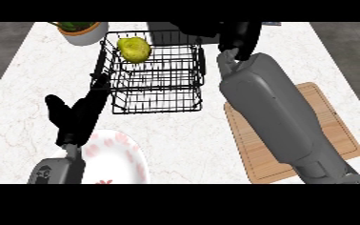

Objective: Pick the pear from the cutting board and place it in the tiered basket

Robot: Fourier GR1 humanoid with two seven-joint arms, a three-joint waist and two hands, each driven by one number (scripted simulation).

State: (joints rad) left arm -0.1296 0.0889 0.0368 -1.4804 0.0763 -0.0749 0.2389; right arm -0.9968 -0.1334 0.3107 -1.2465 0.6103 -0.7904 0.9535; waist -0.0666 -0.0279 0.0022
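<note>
**Pear in the basket, right hand beside it**

Head view shows the white marbled counter (pixel 183 133) first, then the right forearm (pixel 277 109), which crosses the cutting board (pixel 337 124) on its way up the view. No pear shows on the bare part of the board. Left of the arm stands the black wire tiered basket (pixel 155 106), and the pear (pixel 134 49) lies in its far left corner, at the top tier as far as I can judge. Its long axis runs roughly up and down the view, tilted a little.

At the basket's far right corner is the right hand (pixel 239 38), apart from the pear, which lies to its left across the basket. Whether its fingers are spread or curled I cannot tell; they hold nothing that shows. This hand is the farther one.

Lower left, the left hand (pixel 70 117) rests with fingers relaxed above a patterned plate (pixel 119 155). A potted plant (pixel 81 31) stands behind the basket.

Judging from this, the placing looks done, and what remains is drawing the right arm clear without catching the wires.
</note>
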